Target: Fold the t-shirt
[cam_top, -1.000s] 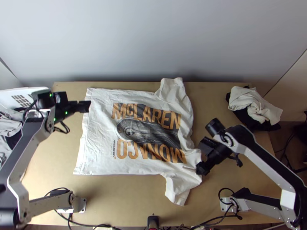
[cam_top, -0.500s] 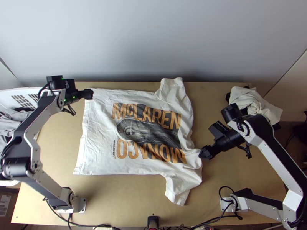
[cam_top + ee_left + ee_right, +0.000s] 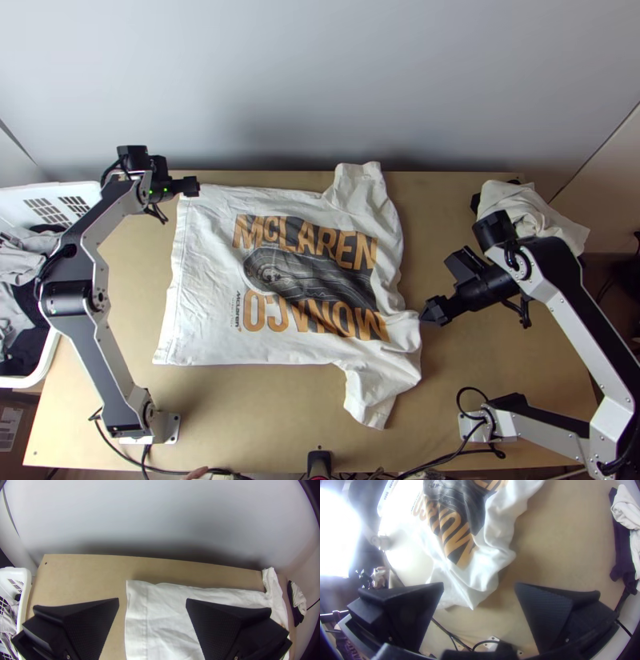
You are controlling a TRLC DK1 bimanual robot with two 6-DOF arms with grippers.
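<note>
White shirt (image 3: 200,304) lies spread; left gripper (image 3: 152,600) and right gripper (image 3: 479,585) have fingers apart. The pinch should take both layers, then lift slowly.

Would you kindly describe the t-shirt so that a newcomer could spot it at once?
Start at the light wooden table. Across its middle, the white t-shirt lies spread out, hem toward the left. Unlike the bunched pale cloth at the table's far right corner, it bears orange lettering and a dark print.

White basket (image 3: 16,202) of grey and black clothes (image 3: 26,264) at left, bunched cream cloth (image 3: 520,210) over dark cloth (image 3: 621,546) at right
</note>
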